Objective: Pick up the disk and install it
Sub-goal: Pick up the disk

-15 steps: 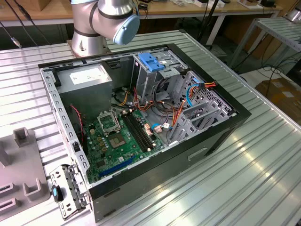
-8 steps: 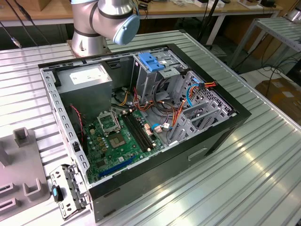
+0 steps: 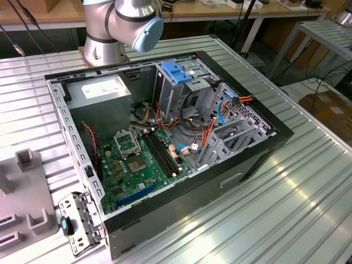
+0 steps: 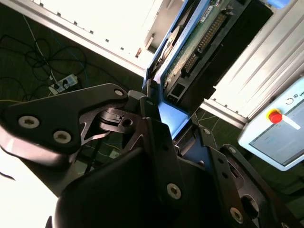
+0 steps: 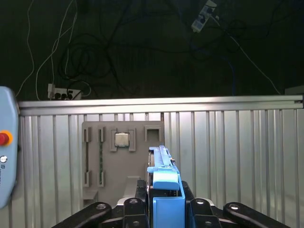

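As the gripper (image 5: 165,192) stands now, its jaws are drawn narrow onto the disk (image 5: 161,159), clamping it edge-on, with a blue rail (image 5: 167,209) facing the first wrist camera. The second wrist view shows the disk's circuit-board side bare.

Disk is held aloft, apparently well above the table (image 5: 237,156). On the table beyond it is a grey tray (image 5: 95,180) with a chip (image 5: 122,139) seated in it. Farther off are cables (image 5: 80,61) on a dark floor.

In the exterior view the case (image 3: 258,159) lies open, and the cage (image 3: 179,74) with its blue top stands inside.

Judgement: the step in hand is the carry to the cage. To do it well:
- Keep the clamp firm and centred.
- Allow no tilt in the jaws.
- Hold the rail parallel to the cage guides.
- Pass clear of the loose wires (image 3: 203,132) beside the cage.
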Tool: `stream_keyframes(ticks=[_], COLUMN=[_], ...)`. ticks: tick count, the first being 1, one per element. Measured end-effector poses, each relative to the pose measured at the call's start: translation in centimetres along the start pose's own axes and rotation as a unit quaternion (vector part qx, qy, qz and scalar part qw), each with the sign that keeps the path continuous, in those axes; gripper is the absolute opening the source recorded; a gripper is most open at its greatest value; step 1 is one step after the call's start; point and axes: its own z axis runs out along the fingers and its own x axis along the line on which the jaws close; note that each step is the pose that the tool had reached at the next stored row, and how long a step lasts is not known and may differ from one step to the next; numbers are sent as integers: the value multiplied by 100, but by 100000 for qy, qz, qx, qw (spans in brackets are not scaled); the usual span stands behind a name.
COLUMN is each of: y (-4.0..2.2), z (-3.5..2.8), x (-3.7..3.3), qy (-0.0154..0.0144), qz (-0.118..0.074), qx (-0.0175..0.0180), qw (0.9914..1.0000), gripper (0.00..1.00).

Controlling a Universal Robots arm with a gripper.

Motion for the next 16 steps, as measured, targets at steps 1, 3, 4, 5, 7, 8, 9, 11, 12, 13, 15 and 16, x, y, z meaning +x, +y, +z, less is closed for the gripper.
stream_keyframes(ticks=[1, 3, 4, 5, 7, 8, 9, 11, 12, 13, 15, 16], y=[-8, -21, -26, -33, -46, -52, -60, -72, -79, -84, -98, -108], z=[0, 0, 0, 0, -1, -1, 0, -1, -1, -1, -1, -1], x=[0, -1, -1, -1, -2, -2, -2, -2, -3, -3, -3, -3], qy=[1, 0, -3, 0, 1, -1, 0, 0, 1, -2, 0, 0], qz=[0, 1, 2, 2, 4, -1, 2, 1, 2, 2, 0, -1], qx=[-2, 1, 4, 1, -2, 1, 2, 0, -1, 3, 0, 0], qw=[100000, 100000, 100000, 100000, 100000, 100000, 100000, 100000, 100000, 100000, 100000, 100000], gripper=[37, 37, 37, 37, 37, 37, 37, 37, 37, 37, 37, 37])
